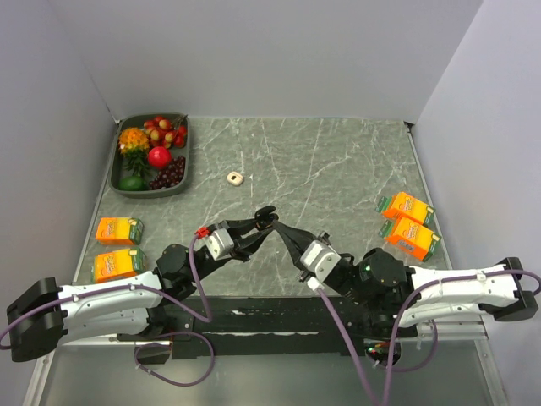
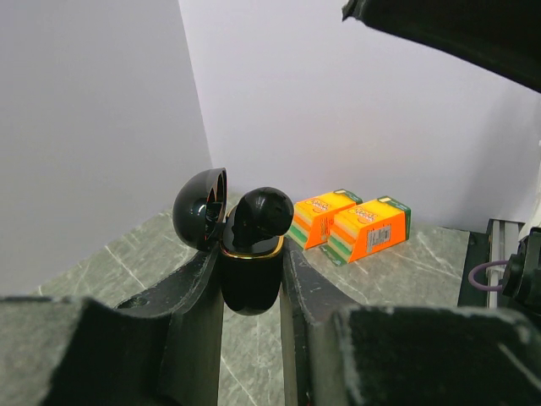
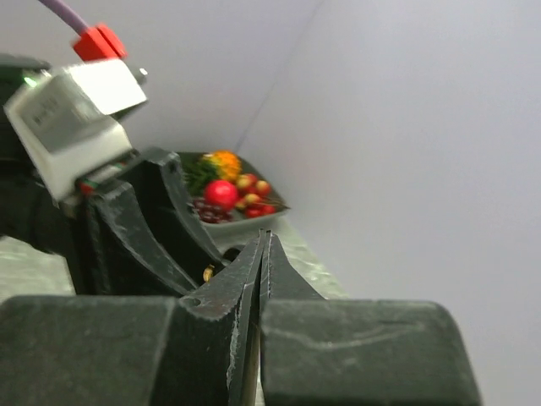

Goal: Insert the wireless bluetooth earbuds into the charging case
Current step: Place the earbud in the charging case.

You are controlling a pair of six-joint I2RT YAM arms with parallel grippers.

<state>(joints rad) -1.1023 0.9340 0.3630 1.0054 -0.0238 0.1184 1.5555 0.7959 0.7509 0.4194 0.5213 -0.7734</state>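
Observation:
The glossy black charging case is pinched upright between my left gripper's fingers, above the table, its gold-rimmed lid hinged open to the left. A black earbud sits in the case's mouth and bulges above the rim. From above, the left gripper meets my right gripper at the table's near middle. The right gripper is shut with nothing between its fingers, its tips several centimetres above the left gripper's fingers. A dark part of the right gripper hangs above the case.
A grey tray of fruit stands at the back left. Two orange cartons lie at the right and two more at the left. A beige ring lies behind the grippers. Walls close in three sides.

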